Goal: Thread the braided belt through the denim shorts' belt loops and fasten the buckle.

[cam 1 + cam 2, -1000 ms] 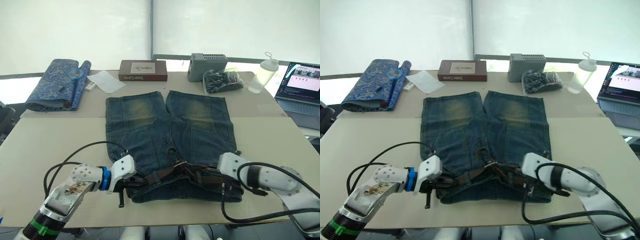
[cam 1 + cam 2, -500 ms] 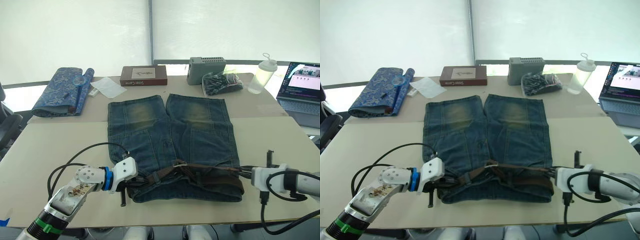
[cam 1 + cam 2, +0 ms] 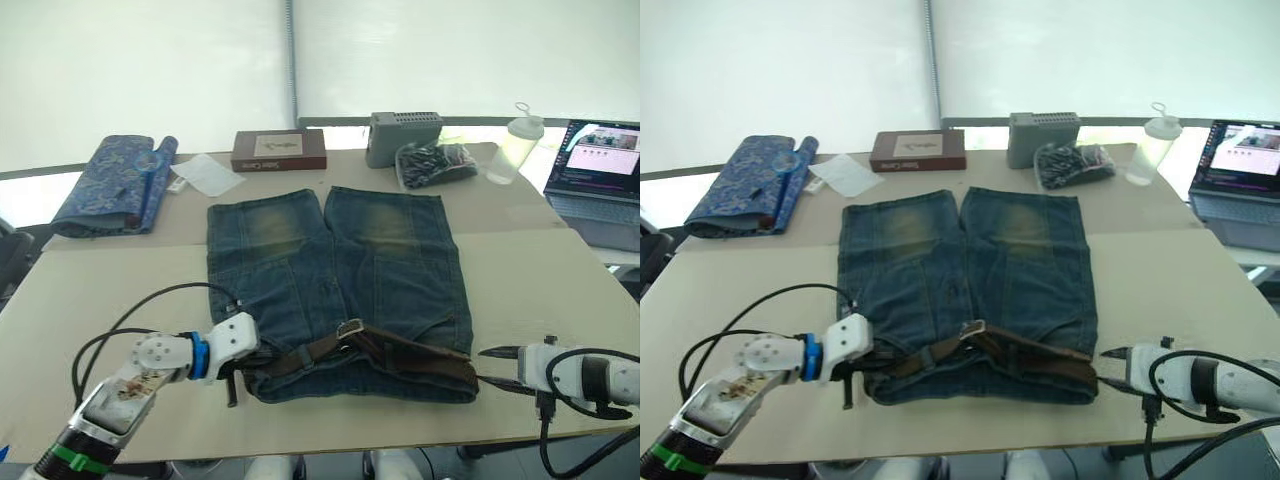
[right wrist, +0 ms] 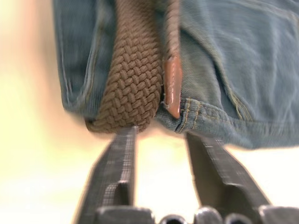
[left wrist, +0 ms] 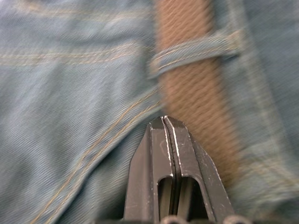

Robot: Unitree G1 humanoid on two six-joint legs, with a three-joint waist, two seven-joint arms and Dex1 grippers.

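Observation:
The denim shorts (image 3: 335,270) lie flat mid-table, waistband toward me. The braided belt (image 3: 410,352) runs along the waistband, passing under a belt loop (image 5: 196,49), and its silver buckle (image 3: 350,328) lies near the middle. My left gripper (image 5: 164,120) is shut, with nothing seen between its fingers. It rests over the denim at the waistband's left end (image 3: 250,365), beside the strap. My right gripper (image 4: 159,133) is open just off the shorts' right edge (image 3: 492,366). The folded belt end (image 4: 133,79) and its leather tip (image 4: 172,84) lie right in front of it, untouched.
Along the far side of the table (image 3: 100,290) are a blue patterned rolled cloth (image 3: 110,185), a paper sheet (image 3: 208,172), a book (image 3: 278,150), a grey box (image 3: 403,135), a dark bag (image 3: 435,162) and a bottle (image 3: 512,150). A laptop (image 3: 600,170) stands at the far right.
My right gripper has let go of the belt, pulled back off the waistband to the right and now stands open. The left gripper has stayed put. The head camera has shifted slightly.

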